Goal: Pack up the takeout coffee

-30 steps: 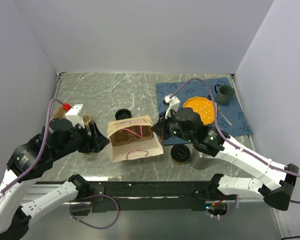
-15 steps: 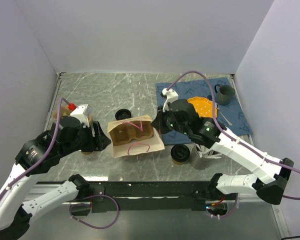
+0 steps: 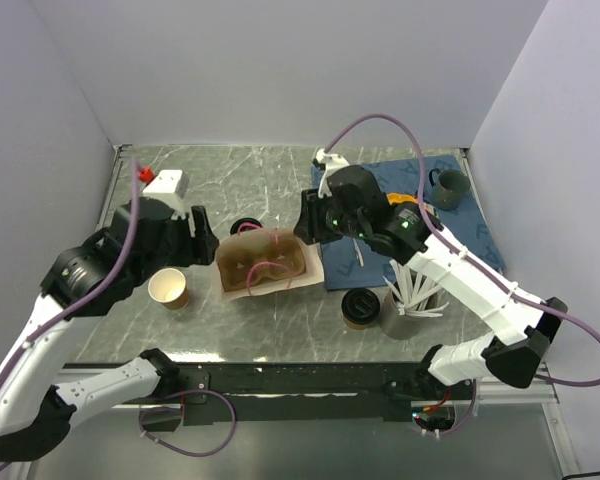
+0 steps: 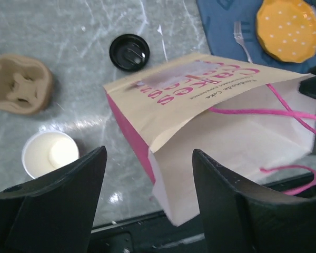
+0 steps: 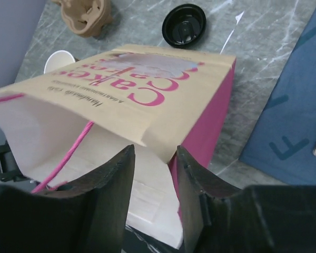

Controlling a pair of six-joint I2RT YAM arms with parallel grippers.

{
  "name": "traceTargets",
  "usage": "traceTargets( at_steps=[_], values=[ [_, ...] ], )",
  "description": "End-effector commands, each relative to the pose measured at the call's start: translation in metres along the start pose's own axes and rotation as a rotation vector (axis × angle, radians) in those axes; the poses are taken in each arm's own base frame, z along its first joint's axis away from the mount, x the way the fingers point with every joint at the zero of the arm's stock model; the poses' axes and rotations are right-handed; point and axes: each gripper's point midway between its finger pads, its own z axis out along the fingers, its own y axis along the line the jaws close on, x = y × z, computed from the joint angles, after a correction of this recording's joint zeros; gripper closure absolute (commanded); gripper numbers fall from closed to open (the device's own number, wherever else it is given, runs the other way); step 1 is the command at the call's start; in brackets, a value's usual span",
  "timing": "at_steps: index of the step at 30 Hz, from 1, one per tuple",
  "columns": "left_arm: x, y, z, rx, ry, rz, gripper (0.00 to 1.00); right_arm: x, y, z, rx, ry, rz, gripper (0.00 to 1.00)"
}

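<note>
Nothing packed yet: the small brown paper cup with black lid (image 3: 360, 307) stands on the grey marbled counter (image 3: 210, 180), at four o'clock of the open kraft paper bag (image 3: 265, 262). The left end effector (image 4: 147, 161) gapes wide and empty. The right end effector (image 5: 152, 153), narrowly parted, straddles the bag's rim. Pick-up and drop-in remain.

Marble table (image 3: 230, 180), pale walls (image 3: 280, 70)

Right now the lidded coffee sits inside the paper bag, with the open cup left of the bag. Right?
No. The top external view shows the takeout coffee standing outside, right of the paper bag. The open cup is left of the bag.
</note>
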Motion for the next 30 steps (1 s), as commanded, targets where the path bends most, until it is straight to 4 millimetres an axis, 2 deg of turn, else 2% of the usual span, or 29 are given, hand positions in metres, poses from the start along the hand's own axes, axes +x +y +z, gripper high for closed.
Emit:
traceTargets(
  at_steps=[1,3,6,7,9,11,12,13,15,16,17,18,24,25,30],
  values=[
    [-0.034,-0.018,0.013,0.051,-0.093,0.127,0.27,-0.022,0.002,-0.008,-0.006,-0.023,-0.027,0.54],
    [-0.027,-0.040,0.024,0.163,-0.050,0.200,0.24,-0.027,-0.001,-0.005,0.003,-0.025,-0.038,0.55],
    [-0.020,-0.042,0.046,0.151,0.004,0.288,0.22,-0.028,-0.002,0.001,-0.014,-0.006,-0.070,0.57],
    [-0.023,-0.041,0.050,0.143,-0.002,0.336,0.23,-0.030,-0.003,0.003,-0.019,-0.006,-0.080,0.57],
    [-0.042,-0.040,0.054,0.104,-0.042,0.342,0.24,-0.032,-0.007,0.007,-0.003,0.001,-0.092,0.56],
    [-0.063,-0.041,0.052,0.122,-0.102,0.333,0.24,-0.045,-0.013,0.003,0.025,-0.022,-0.080,0.52],
    [-0.066,-0.047,0.051,0.164,-0.113,0.331,0.25,-0.049,-0.014,0.002,0.034,-0.029,-0.069,0.46],
    [-0.070,-0.046,0.052,0.171,-0.130,0.336,0.25,-0.060,-0.012,-0.004,0.036,-0.055,-0.057,0.44],
    [-0.071,-0.038,0.060,0.149,-0.114,0.333,0.25,-0.063,-0.021,-0.006,0.098,-0.052,-0.008,0.41],
    [-0.071,-0.036,0.062,0.144,-0.108,0.328,0.25,-0.073,-0.020,-0.013,0.111,-0.075,0.013,0.41],
    [-0.071,-0.031,0.065,0.133,-0.100,0.319,0.26,-0.067,-0.025,-0.016,0.145,-0.046,0.063,0.41],
    [-0.069,-0.034,0.066,0.151,-0.092,0.314,0.27,-0.075,-0.026,-0.020,0.170,-0.065,0.085,0.41],
    [-0.058,-0.035,0.066,0.175,-0.063,0.284,0.28,-0.067,-0.024,-0.031,0.197,-0.061,0.291,0.44],
    [-0.056,-0.037,0.065,0.190,-0.059,0.278,0.29,-0.059,-0.026,-0.027,0.205,-0.045,0.322,0.44],
    [-0.039,-0.048,0.059,0.284,-0.023,0.277,0.31,-0.045,-0.018,-0.025,0.208,-0.039,0.497,0.46]
  ],
)
